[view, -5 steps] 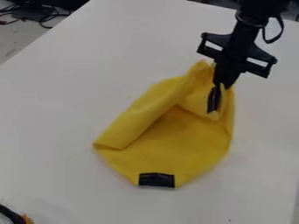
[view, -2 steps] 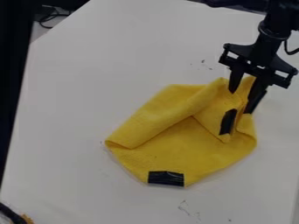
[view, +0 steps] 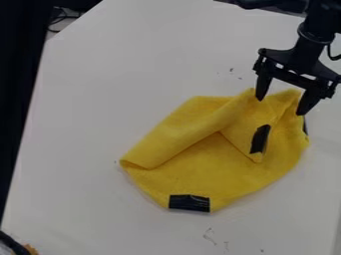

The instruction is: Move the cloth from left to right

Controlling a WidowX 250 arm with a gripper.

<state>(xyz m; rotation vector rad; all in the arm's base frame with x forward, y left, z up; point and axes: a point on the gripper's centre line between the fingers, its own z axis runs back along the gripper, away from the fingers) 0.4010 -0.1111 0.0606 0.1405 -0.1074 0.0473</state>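
Your yellow fabric cloth (view: 200,159) lies centre to right on the white table (view: 120,79), long axis lower left to upper right, folded corner pointing down. Your black two-finger gripper (view: 280,107), fingers apart, obstructs its upper-right end. The underside is hidden; an orange-and-black item (view: 17,245) is cut off lower left.
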